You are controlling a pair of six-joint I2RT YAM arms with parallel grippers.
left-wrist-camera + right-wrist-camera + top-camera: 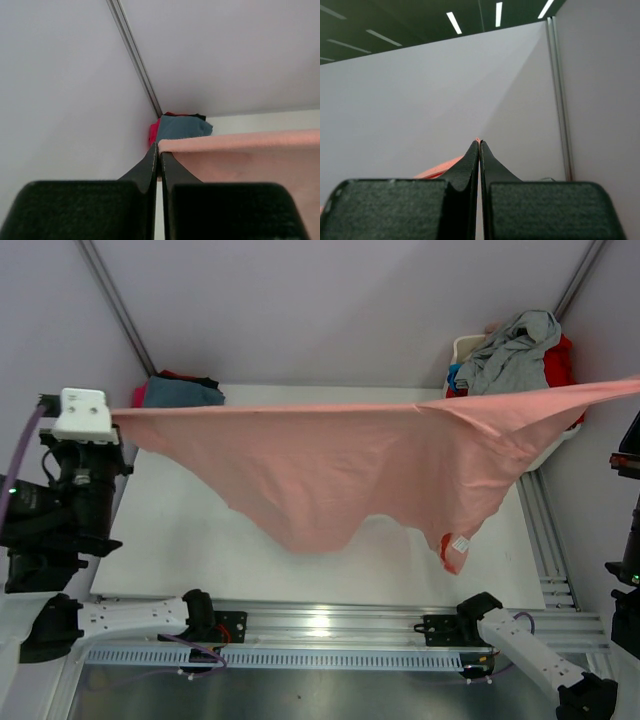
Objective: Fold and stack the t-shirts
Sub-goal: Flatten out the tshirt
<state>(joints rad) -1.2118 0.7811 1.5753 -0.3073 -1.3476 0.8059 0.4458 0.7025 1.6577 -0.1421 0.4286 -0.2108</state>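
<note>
Pink shirt [330, 465] hangs spread in the air over the table [170, 540], and its right end crosses in front of the basket [462, 344] of heaped shirts [515, 345]. Folded pile [185, 393] lies apart at the far left corner. Label [460, 543] hangs near the table's front edge. Left gripper [158, 150] and right gripper [479, 145] each clench one top corner.

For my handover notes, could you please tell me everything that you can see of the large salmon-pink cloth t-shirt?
The salmon-pink t-shirt is thin, soft cloth, held spread in the air over the white table. Its top edge is taut; below, it sags in uneven lobes. A small white label sits near its lower right tip. The left gripper is shut on its left corner, the right gripper on its right end.
</note>
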